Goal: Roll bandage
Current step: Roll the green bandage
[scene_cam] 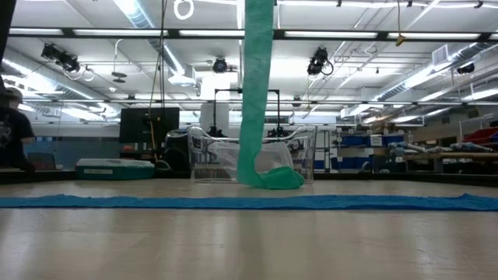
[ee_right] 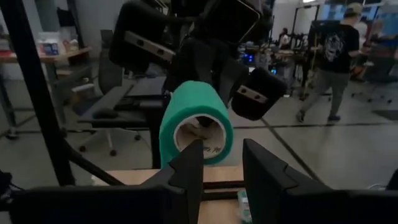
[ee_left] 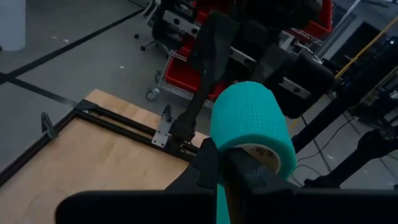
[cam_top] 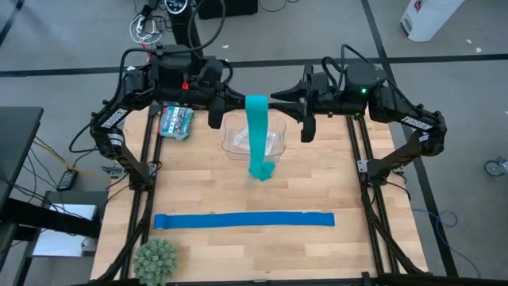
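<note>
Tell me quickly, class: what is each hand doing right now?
Left hand: closed, holding the teal bandage roll up above the table.
Right hand: fingers apart at the roll's open end, holding nothing that can be seen.

Grey floor [cam_top: 71, 48], ceiling strip lights [scene_cam: 373, 33], red bins [ee_left: 186, 65]

Left pincer [cam_top: 238, 102]: I see it above the desk's [cam_top: 317, 254] far edge, left of the bandage [cam_top: 258, 135].
Right pincer [cam_top: 279, 102]: opposite, right of the bandage, facing the left one.
Bandage: roll between both pincers; tail hangs to the desk, its end bunched just before the tray [cam_top: 234, 139].
Tray: far centre.
Packet [cam_top: 176, 121]: left of the tray.
Strip [cam_top: 243, 220]: flat across the desk, nearer than the tray.
Spiky ball [cam_top: 155, 259]: near-left corner.
</note>
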Robot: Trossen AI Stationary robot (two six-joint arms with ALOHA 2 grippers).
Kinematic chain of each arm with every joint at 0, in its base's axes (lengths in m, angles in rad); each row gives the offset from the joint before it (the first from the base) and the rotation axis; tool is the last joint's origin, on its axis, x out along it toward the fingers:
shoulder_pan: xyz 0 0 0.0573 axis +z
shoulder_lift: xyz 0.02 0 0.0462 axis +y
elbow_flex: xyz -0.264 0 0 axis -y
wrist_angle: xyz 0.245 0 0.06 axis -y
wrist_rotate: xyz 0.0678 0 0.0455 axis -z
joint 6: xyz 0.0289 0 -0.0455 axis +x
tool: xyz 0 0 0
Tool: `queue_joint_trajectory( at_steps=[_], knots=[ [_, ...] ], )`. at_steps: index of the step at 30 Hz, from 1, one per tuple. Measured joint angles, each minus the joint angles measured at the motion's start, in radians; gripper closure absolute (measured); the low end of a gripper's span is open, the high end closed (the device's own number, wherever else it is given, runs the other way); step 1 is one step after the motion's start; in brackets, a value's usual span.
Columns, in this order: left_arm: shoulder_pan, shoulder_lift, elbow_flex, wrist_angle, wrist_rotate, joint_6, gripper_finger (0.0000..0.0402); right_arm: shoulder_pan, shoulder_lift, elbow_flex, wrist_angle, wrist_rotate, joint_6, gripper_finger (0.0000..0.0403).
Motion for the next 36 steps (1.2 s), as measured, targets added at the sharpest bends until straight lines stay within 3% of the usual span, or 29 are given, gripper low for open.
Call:
queue_joint_trajectory(
  at_steps=[17, 27, 36],
  knots=[
    [0.000, 0.000, 0.000, 0.033, 0.036, -0.188, 0.0390, 0.040, 0.000, 0.000, 0.026, 0.068, -0.093, 0.0295],
    [0.000, 0.000, 0.000, 0.077, 0.034, -0.231, 0.0391, 0.040, -0.015, -0.001, -0.025, 0.022, 0.050, 0.0268],
    [0.000, 0.000, 0.000, 0.080, 0.013, -0.231, 0.0391, 0.040, -0.029, 0.000, -0.056, -0.066, 0.112, 0.0268]
  ],
)
